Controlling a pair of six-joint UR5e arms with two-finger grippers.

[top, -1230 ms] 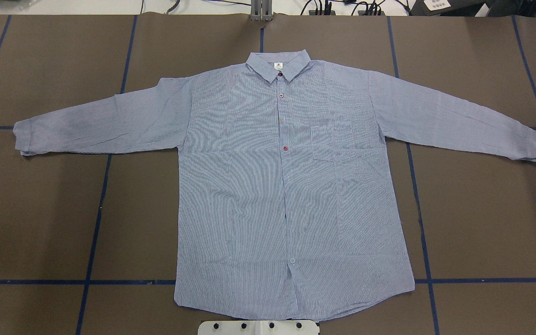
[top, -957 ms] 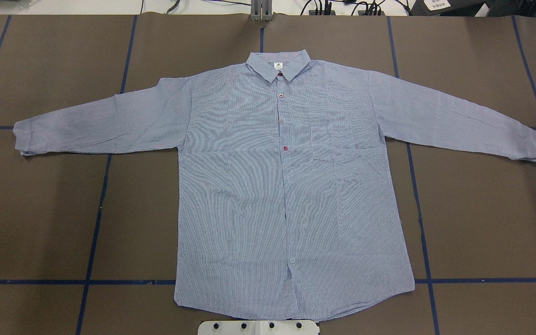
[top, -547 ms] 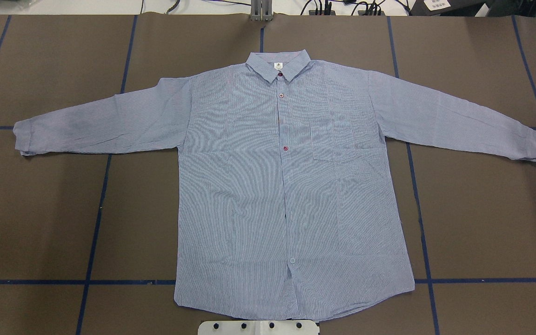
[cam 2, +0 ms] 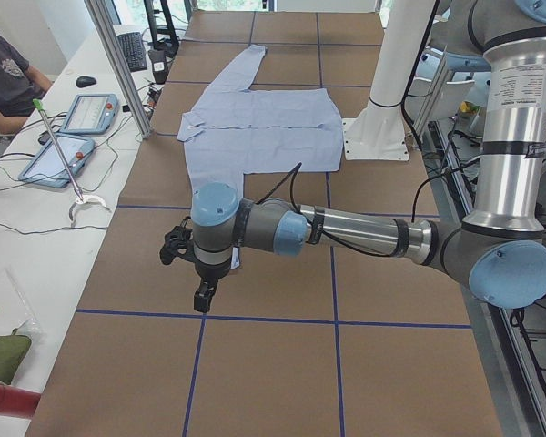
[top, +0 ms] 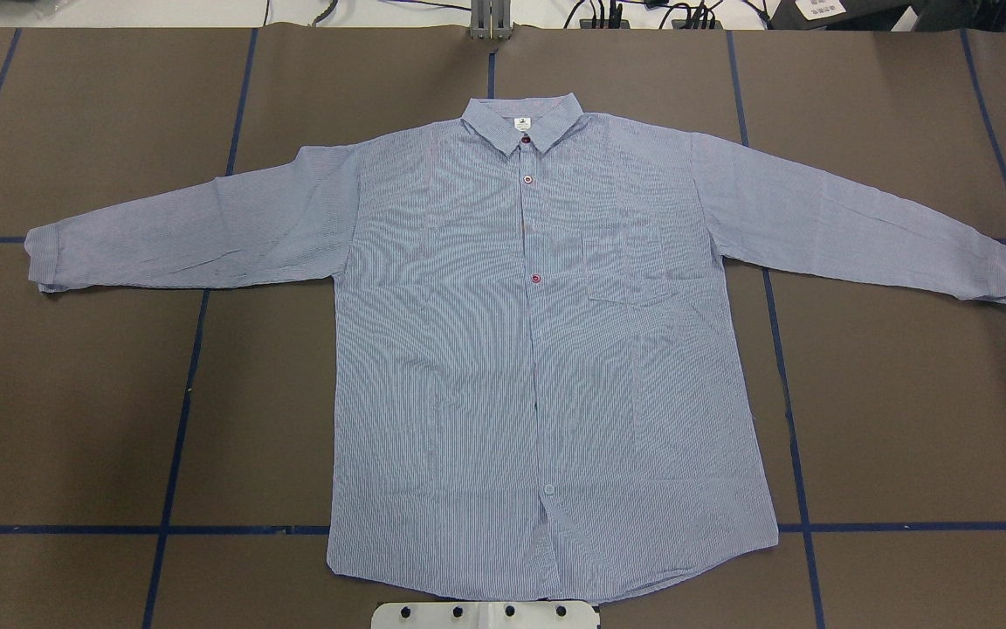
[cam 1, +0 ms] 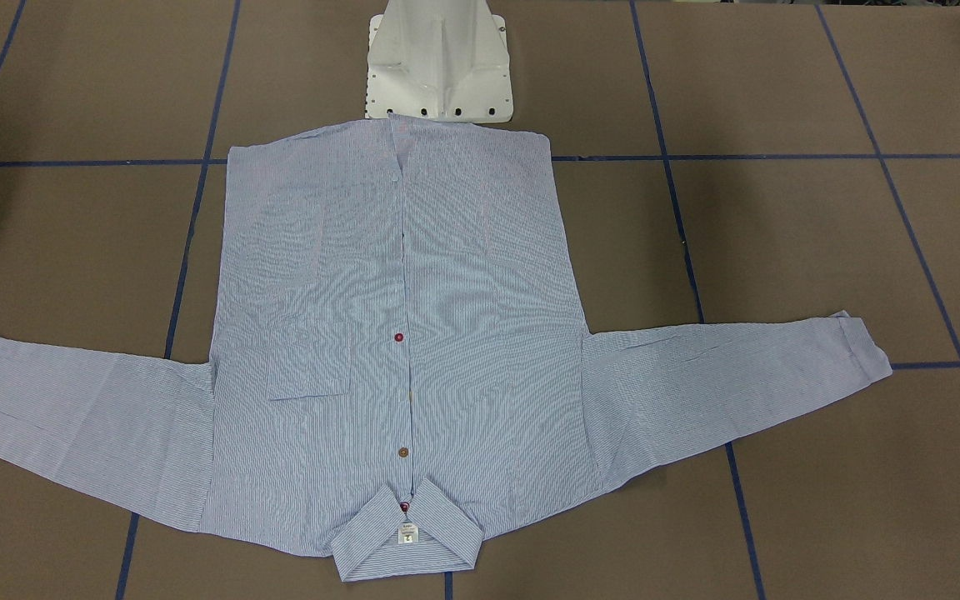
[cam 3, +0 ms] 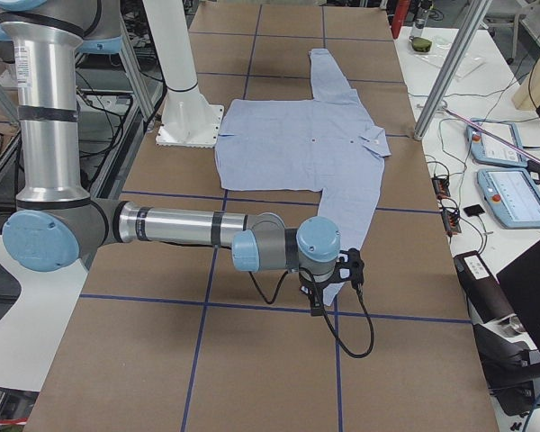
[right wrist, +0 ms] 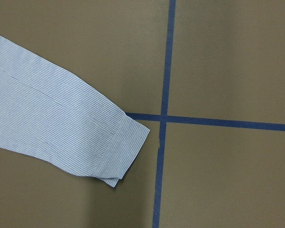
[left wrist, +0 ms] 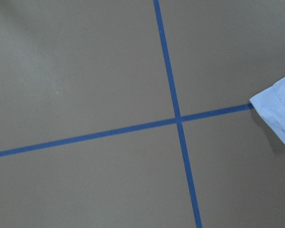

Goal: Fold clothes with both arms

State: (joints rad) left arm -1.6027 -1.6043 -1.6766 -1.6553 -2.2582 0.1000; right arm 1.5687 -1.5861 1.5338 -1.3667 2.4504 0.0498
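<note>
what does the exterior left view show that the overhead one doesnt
Only the exterior left view: the left arm stretched out low over the table, a seated person and two tablets. Only the overhead view: the chest pocket, the red buttons and the collar label. Both: the shirt lying flat and unfolded, and the white pedestal base.

Overhead & front cams opposed, side cams oblique, wrist cams close, shirt (top: pixel 538 349) shared
</note>
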